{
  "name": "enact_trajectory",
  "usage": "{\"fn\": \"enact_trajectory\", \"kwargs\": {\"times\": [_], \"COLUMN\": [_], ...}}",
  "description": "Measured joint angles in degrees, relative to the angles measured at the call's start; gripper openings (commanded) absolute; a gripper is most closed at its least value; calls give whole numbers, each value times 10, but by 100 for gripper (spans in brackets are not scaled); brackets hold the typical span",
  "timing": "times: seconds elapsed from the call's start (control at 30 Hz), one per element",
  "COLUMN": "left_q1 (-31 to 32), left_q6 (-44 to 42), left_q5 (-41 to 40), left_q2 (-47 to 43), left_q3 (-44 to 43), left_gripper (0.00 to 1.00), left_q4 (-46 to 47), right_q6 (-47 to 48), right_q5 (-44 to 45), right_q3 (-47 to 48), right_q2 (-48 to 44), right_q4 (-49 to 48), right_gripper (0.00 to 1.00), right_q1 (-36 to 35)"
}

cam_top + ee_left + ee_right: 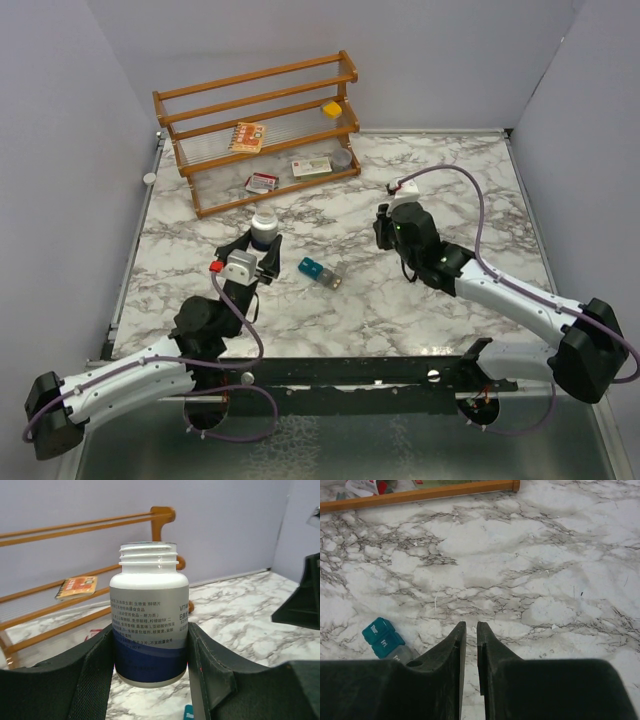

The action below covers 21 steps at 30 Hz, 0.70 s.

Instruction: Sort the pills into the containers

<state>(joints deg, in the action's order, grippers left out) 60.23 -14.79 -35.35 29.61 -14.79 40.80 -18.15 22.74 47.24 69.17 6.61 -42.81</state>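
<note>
Left gripper (263, 243) clamped on bottle (149, 625); neck threads bare, contents hidden. Right gripper (469, 630) fingers almost together, only a thin slit. Containers (320, 271) lie on table (450, 160) between the arms, the grey end partly hidden behind left finger in wrist view.

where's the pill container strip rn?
Top view: the containers lie on the marble table near centre, just right of the bottle held in the left gripper. In the right wrist view they sit lower left, beside the right gripper.
</note>
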Motion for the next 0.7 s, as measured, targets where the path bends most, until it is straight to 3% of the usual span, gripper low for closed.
{"fn": "enact_trajectory", "kwargs": {"times": [0.27, 0.43, 0.7], "left_q1": [-138, -145, -147], "left_q6": [90, 126, 163], "left_q5": [59, 99, 160], "left_q2": [2, 1, -32], "left_q3": [89, 140, 143], "left_gripper": [0, 0, 0], "left_q4": [12, 44, 113], "right_q6": [0, -2, -18], "right_q5": [-22, -72, -155], "right_q3": [-21, -42, -87], "right_q2": [27, 26, 25], "right_q4": [-17, -39, -67], "right_gripper": [16, 16, 18], "right_q1": [0, 0, 0]}}
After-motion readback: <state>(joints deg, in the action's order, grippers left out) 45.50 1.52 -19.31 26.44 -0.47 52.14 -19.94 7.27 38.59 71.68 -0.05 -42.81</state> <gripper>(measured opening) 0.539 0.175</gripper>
